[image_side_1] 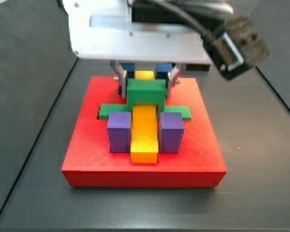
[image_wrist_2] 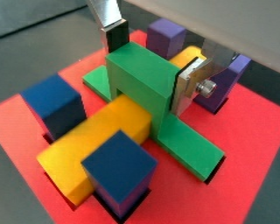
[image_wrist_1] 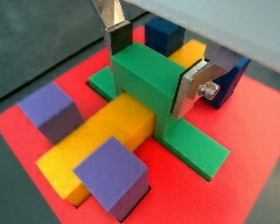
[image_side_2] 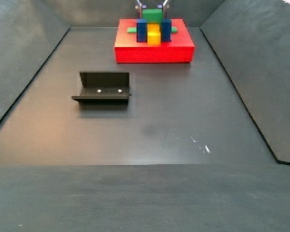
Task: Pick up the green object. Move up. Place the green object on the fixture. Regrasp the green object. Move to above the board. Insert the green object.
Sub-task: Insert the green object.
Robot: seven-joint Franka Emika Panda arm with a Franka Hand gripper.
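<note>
Gripper [image_wrist_1: 154,63]: positioned over the middle of the board [image_wrist_1: 254,131], fingers closed on the raised centre of the green object [image_wrist_1: 149,83]; in both wrist views one silver finger plate [image_wrist_2: 192,85] presses one side face of that centre and the other finger [image_wrist_2: 113,33] stands against the opposite side, with the green piece the only thing between them. Green object: bright green bridge-shaped block, upright, its lower wings spread flat across the board surface and lying crosswise over the yellow bar [image_wrist_1: 101,140]; in a side view it sits over the middle of the bar [image_side_1: 144,131], under the white gripper body [image_side_1: 123,32], with its wings [image_side_1: 111,111] reaching out left and right. Whether the piece is fully seated in its slot cannot be told. Board: flat red square slab, seen in a side view [image_side_2: 156,52] at the far end of the dark floor [image_side_2: 148,145]. Yellow bar: long, running near-to-far down the middle of the board. Purple blocks [image_side_1: 117,134]: two in a side view, one on each side of the yellow bar, touching or just beside it, on the near side of the green wings. Blue block [image_wrist_2: 122,166]: dark blue cube beside the yellow bar in a wrist view; a second blue cube [image_wrist_2: 55,103] stands on the bar's other side. Fixture [image_side_2: 102,89]: dark L-shaped bracket on a base plate, on the floor to the near left, well apart from the board, nothing on it.
</note>
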